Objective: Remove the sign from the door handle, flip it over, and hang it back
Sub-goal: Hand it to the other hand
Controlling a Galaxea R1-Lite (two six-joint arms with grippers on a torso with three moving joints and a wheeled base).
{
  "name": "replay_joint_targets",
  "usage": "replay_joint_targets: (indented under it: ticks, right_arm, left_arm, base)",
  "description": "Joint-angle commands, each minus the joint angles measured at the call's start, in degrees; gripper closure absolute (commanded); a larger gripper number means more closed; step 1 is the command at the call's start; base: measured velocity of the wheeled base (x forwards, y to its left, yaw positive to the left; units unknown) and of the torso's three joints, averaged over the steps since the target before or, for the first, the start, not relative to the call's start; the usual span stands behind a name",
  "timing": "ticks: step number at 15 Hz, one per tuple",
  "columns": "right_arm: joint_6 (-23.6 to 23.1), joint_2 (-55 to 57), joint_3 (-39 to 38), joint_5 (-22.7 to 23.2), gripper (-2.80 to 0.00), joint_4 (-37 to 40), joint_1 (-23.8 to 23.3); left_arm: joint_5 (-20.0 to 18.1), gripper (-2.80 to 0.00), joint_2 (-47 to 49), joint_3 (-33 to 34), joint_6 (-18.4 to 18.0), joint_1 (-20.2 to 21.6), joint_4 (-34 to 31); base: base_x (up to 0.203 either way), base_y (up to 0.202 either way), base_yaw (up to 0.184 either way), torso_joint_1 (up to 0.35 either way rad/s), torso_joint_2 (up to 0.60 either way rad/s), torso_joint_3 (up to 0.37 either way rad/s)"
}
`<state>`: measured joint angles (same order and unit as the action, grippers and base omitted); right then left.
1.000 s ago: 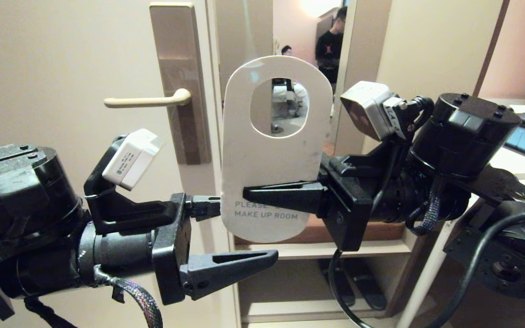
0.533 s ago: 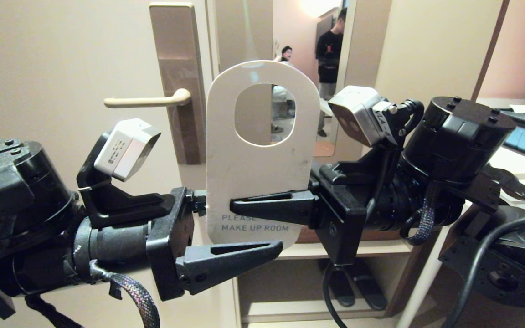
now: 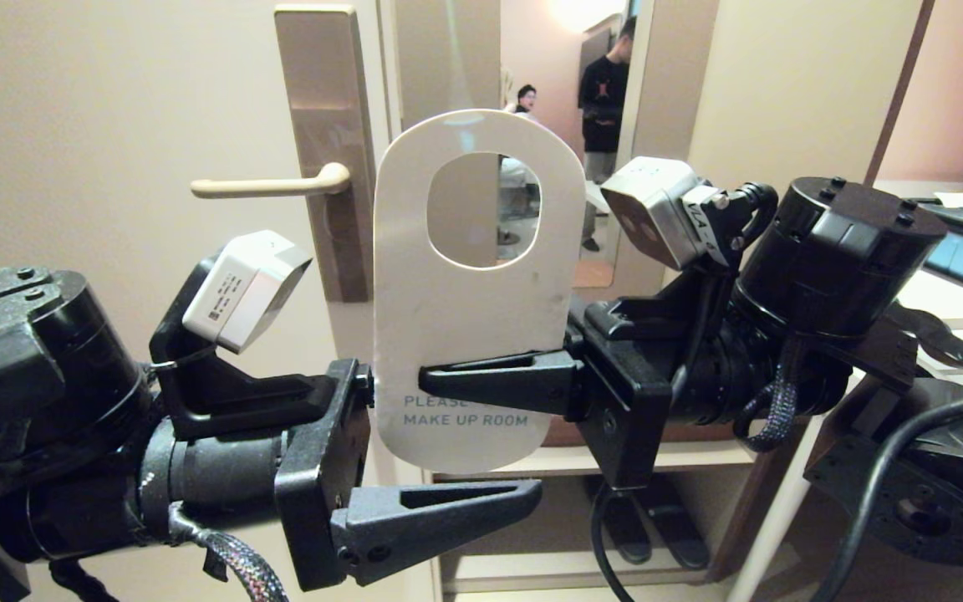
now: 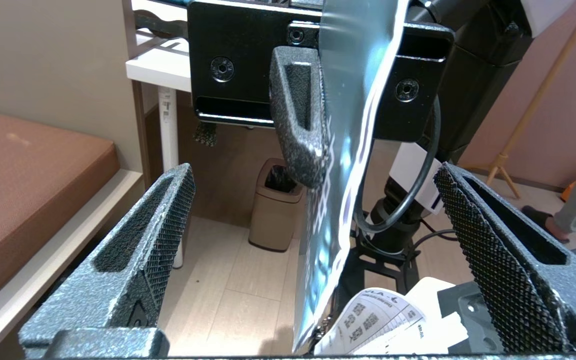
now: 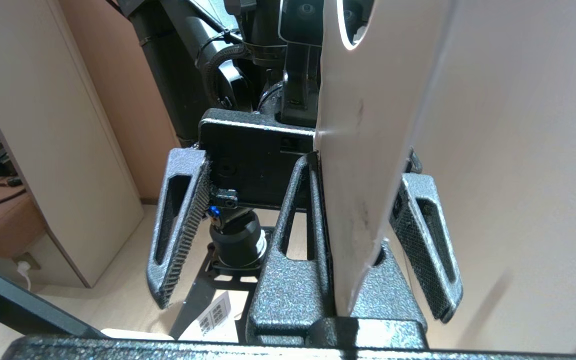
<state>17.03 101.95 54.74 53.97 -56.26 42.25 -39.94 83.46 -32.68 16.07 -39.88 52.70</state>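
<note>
Sign (image 3: 465, 309) btwn right fingers (image 3: 498, 383) (upright)

White sign (image 3: 473, 334) upright, handle (image 3: 268, 186) bare

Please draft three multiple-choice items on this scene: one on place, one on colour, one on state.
1. Where is the flat white card sign?
A. hanging on the slim beige lever door handle
B. held in the air, off the handle
C. lying on a shelf

2. Which face of the sign shows in the head view?
A. white
B. red
C. green

3. How do the end effectors stand?
A. both open
B. left end effector open, right end effector shut on the sign
C. both shut

Answers: 1 B, the handle is bare; 2 A, it reads MAKE UP ROOM; 3 B, left fingers straddle the sign without touching.
</note>
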Motion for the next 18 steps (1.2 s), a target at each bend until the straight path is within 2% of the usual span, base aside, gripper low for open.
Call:
replay_joint_targets:
  ticks: [1, 11, 12, 18]
  right_arm:
    - [0.11, -0.08, 0.02, 0.35, 0.00, -0.34, 0.02]
    - [0.11, 0.27, 0.55, 0.35, 0.00, -0.34, 0.11]
    - [0.11, 0.27, 0.46, 0.35, 0.00, -0.34, 0.11]
    - [0.11, 0.27, 0.46, 0.35, 0.00, -0.34, 0.11]
  left_arm:
    - [-0.23, -2.80, 0.04, -0.01, 0.10, -0.20, 0.30]
    - [-1.72, -2.80, 0.13, 0.16, -0.28, -0.43, 0.30]
    - [-1.72, 0.00, 0.13, 0.34, -0.42, -0.55, 0.38]
    - [-1.72, 0.00, -0.05, 0.34, -0.16, -0.55, 0.33]
  base:
    - [0.000, 0.000, 0.000, 0.000, 0.00, 0.000]
    - [0.000, 0.000, 0.000, 0.000, 0.00, 0.000]
    - [0.000, 0.000, 0.000, 0.000, 0.00, 0.000]
    - [0.000, 0.000, 0.000, 0.000, 0.00, 0.000]
